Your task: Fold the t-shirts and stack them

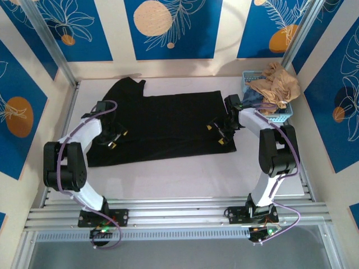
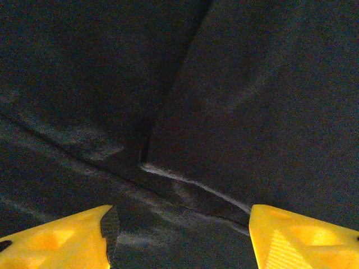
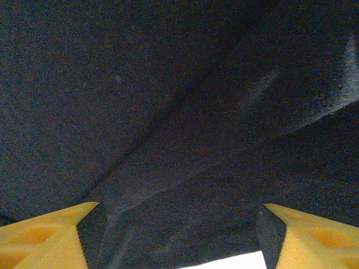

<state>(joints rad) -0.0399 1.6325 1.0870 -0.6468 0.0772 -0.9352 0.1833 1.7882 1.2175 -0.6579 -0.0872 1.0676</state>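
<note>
black cloth t-shirt (image 1: 162, 126), centre frame, looks limp, light; i'd pinch edge corners; left jaws, right jaws open.

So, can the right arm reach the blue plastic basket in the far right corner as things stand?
Probably yes: the blue plastic basket sits close beside the right arm, nothing stands between them, and its fingers are open and hold nothing.

i see twin arms: the left arm (image 1: 84, 131) and right arm (image 1: 261, 126) have white links and chunky black joints. a purple cable (image 1: 109, 103) trails along each. the fingers (image 2: 56, 241) are yellow wedges with dark inner pads (image 2: 110, 227). the black bases (image 1: 104, 218) show small green lights.
</note>
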